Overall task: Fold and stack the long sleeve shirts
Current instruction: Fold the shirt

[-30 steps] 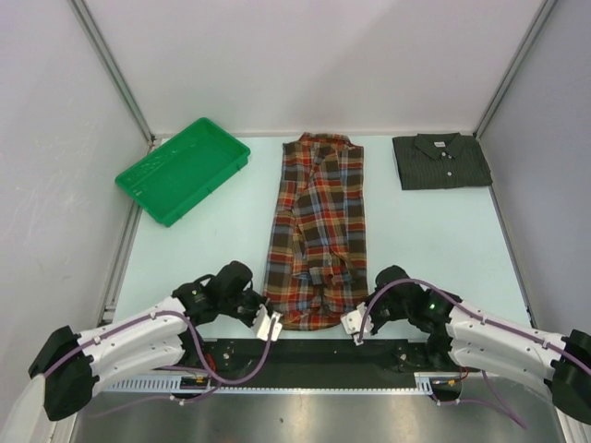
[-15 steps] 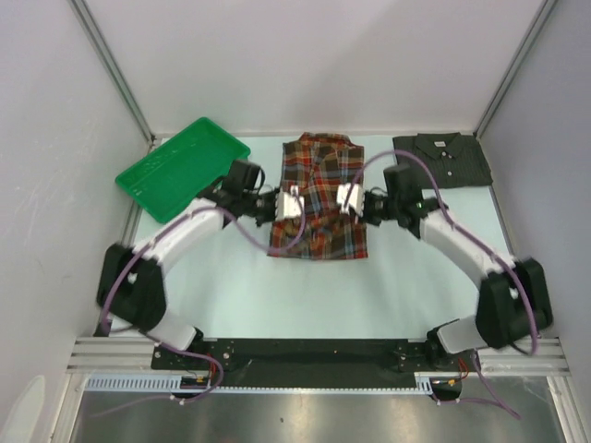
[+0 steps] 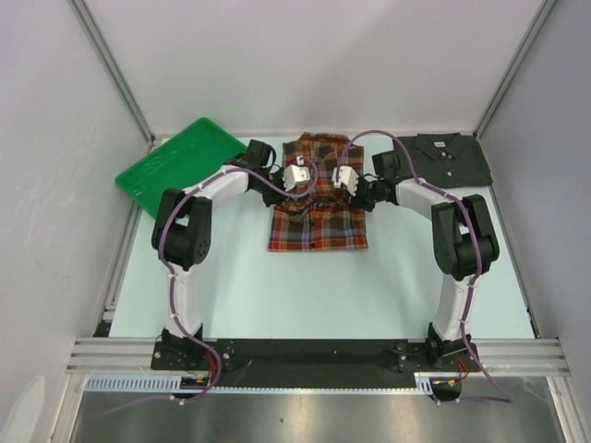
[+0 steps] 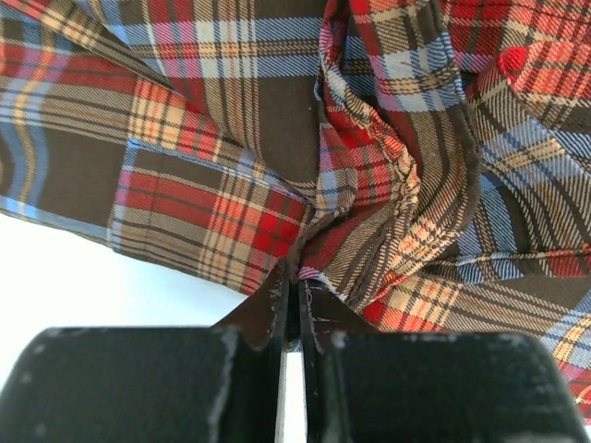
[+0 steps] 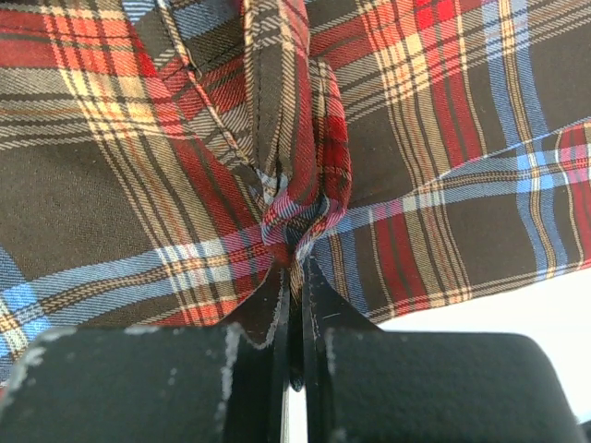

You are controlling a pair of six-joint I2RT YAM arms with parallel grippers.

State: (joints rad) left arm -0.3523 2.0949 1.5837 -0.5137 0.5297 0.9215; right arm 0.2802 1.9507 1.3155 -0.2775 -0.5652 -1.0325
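Note:
The plaid long sleeve shirt [image 3: 319, 229] lies at the middle back of the table, folded so its lower part rests on its middle. My left gripper [image 3: 297, 175] and right gripper [image 3: 346, 177] hold the folded-up hem side by side at about the shirt's middle. In the left wrist view the left gripper [image 4: 297, 275] pinches a bunched fold of plaid cloth [image 4: 231, 111] at its tips. In the right wrist view the right gripper [image 5: 297, 254] is shut on a gathered knot of plaid cloth [image 5: 443, 138]. The dark grey long sleeve shirt [image 3: 441, 161] lies folded at the back right.
A green plastic tray [image 3: 180, 168] sits at the back left, close to the left arm's elbow. White walls with metal posts enclose the table on three sides. The right arm's forearm reaches over the grey shirt's left edge.
Both grippers carried the plaid shirt's bottom hem from the near edge up to about the shirt's middle, folding up its lower part. Both arms are now stretched far forward.

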